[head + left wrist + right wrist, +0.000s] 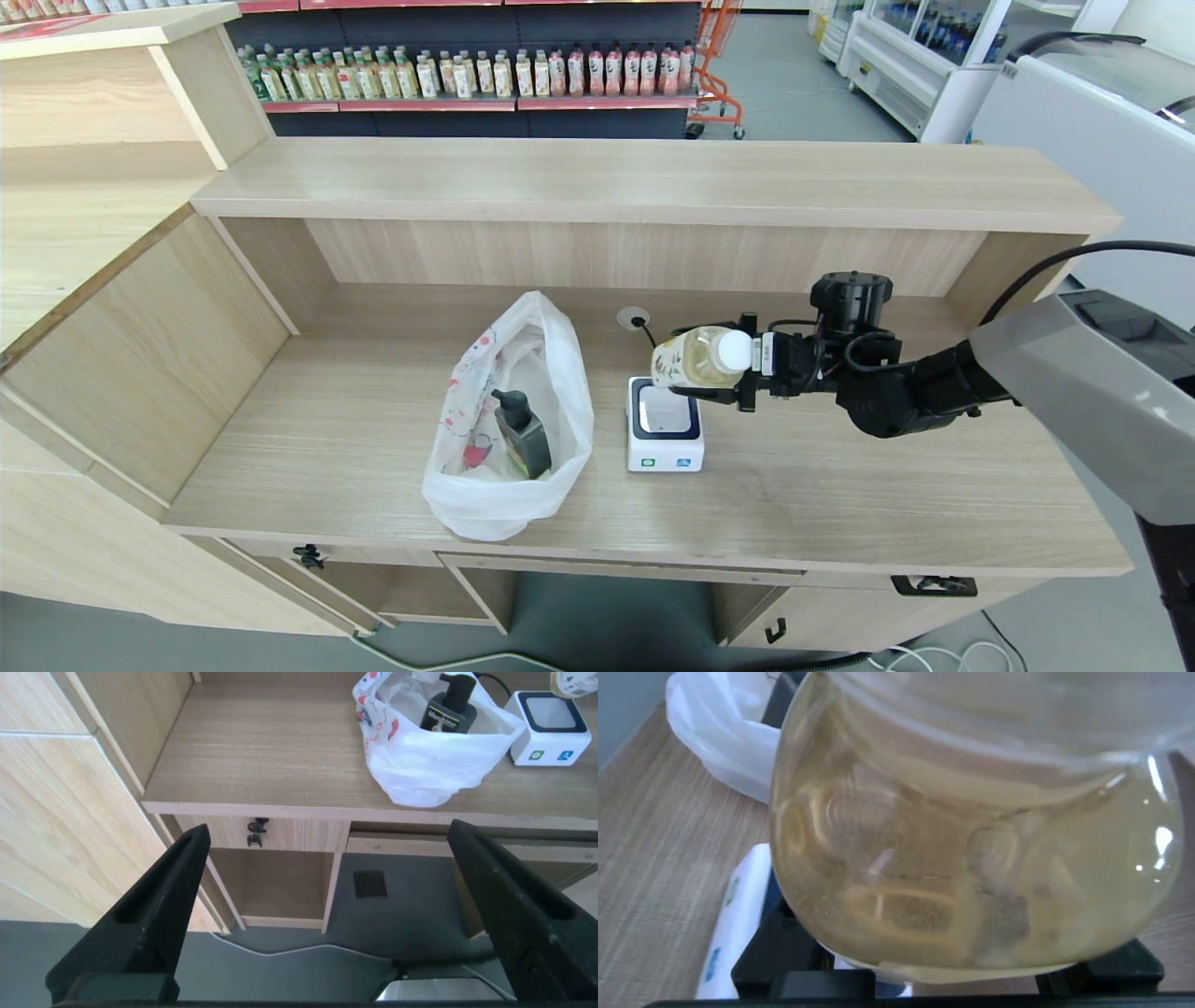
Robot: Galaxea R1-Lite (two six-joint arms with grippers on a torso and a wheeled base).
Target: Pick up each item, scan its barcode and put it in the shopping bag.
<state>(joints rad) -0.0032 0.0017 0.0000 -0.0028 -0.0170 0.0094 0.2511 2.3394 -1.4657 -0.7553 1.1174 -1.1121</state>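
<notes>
Head view: the right tool (744, 366) is closed around the neck end of a clear bottle (693, 360) of pale yellow drink, holding it on its side just above the rear edge of the white scanner (665, 439) on the wooden table (840, 495). The bottle's white cap points back toward the tool, and its base points toward the white shopping bag (565, 411). The bag stands open just beside the scanner on the robot's left, with a dark pump bottle (523, 434) upright inside it. In the right wrist view, the bottle (971, 859) hangs over the scanner (738, 924), clear of it. In the left wrist view, the left tool (332, 943) hovers off the table's front edge, jaws spread wide and holding nothing.
</notes>
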